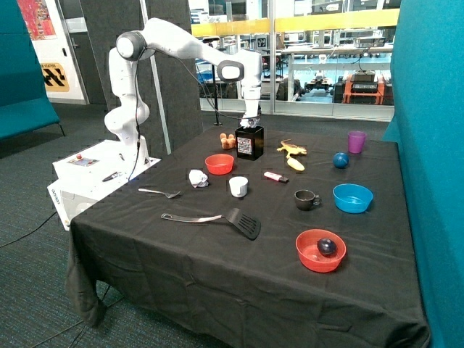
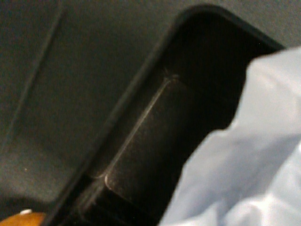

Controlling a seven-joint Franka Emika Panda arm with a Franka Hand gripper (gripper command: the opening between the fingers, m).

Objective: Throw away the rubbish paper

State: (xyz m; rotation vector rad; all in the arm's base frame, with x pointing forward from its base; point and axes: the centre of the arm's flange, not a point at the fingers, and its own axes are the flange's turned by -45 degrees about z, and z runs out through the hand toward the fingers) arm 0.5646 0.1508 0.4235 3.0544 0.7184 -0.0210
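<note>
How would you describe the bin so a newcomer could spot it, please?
On the black-clothed table, look to the far edge under the gripper. The bin is the small black box with a white label, beside the red bowl; it is the only boxy, open-topped thing.

A matt black cloth is covering the tabletop (image 1: 217, 268), hanging in soft folds at its edges. The crumpled paper ball (image 1: 197, 177) is showing wrinkled white paper, as is the paper (image 2: 244, 165) filling the wrist view. The black bin (image 1: 249, 142) is looking like smooth plastic with a faint sheen inside (image 2: 155, 141). The spatula (image 1: 217, 219) is gleaming with a metal handle. The red bowls (image 1: 219, 164) and blue bowl (image 1: 352, 197) are looking like glossy plastic; the white cup (image 1: 238, 186) is looking smooth.
</note>
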